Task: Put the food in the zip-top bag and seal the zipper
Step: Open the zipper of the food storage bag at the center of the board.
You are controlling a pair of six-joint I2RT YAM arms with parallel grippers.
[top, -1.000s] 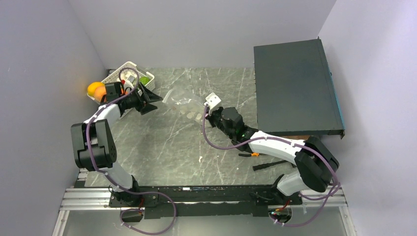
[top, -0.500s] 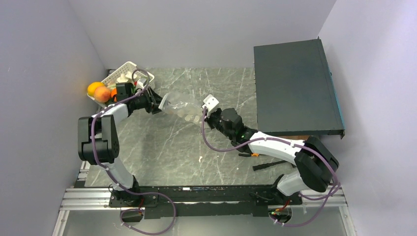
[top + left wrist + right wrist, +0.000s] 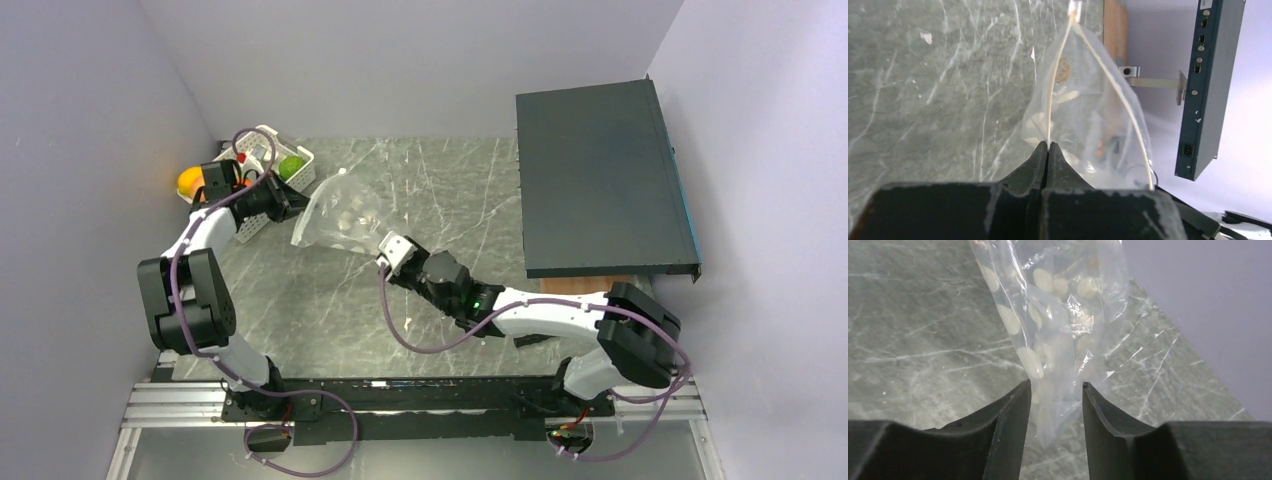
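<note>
The clear zip-top bag point(image 3: 340, 215) hangs lifted over the table's left middle, with pale spots printed on it. My left gripper point(image 3: 295, 205) is shut on its zipper point(image 3: 1054, 90), the whitish strip running up from my closed fingertips point(image 3: 1040, 152). The bag's mouth gapes to the right of that strip. My right gripper point(image 3: 385, 250) is open just below the bag. The bag's lower corner point(image 3: 1060, 415) dangles between its fingers point(image 3: 1018, 405) without being pinched. Food, a green fruit point(image 3: 292, 166) and an orange fruit point(image 3: 190, 182), is at the white basket point(image 3: 262, 133).
A large dark box point(image 3: 600, 180) fills the right rear of the table. Walls close in on the left and behind. The marbled table top point(image 3: 330, 310) lies between the arms.
My left gripper closed on the bag's rim and lifted it slightly. My right gripper opened, let go of the bag, and moved left and nearer.
</note>
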